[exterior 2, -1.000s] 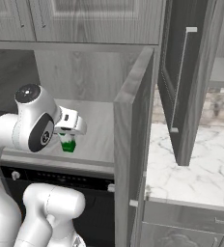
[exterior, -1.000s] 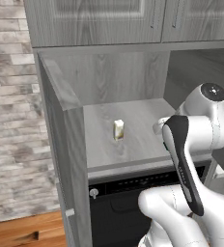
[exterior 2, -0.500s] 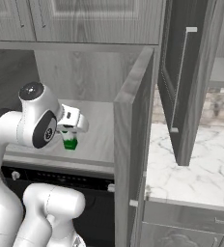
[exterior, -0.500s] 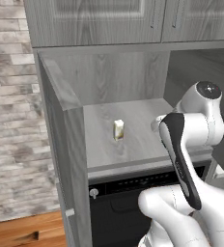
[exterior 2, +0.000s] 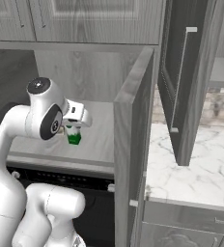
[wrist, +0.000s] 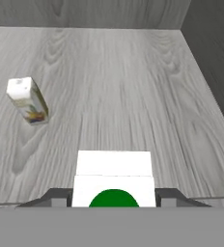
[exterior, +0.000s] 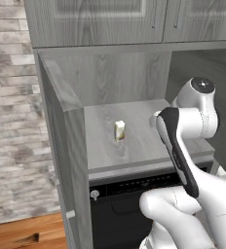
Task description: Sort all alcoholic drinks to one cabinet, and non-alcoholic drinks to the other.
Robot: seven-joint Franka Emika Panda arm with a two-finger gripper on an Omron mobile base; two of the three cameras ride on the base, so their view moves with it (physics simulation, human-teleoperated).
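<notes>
The tool [wrist: 114, 197] grips the green and white carton [exterior 2: 74, 136] between its fingers, near the shelf's [exterior: 139, 141] front edge about midway between the side walls. Farther in, toward the left side, the cream-yellow carton [exterior: 119, 131] stands upright, well apart.

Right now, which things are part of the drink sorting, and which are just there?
Part of the job:
- green and white carton, held in the gripper
- cream-yellow carton, standing on the shelf
- cabinet niche shelf

Just there:
- black oven
- marble counter
- brick wall
</notes>
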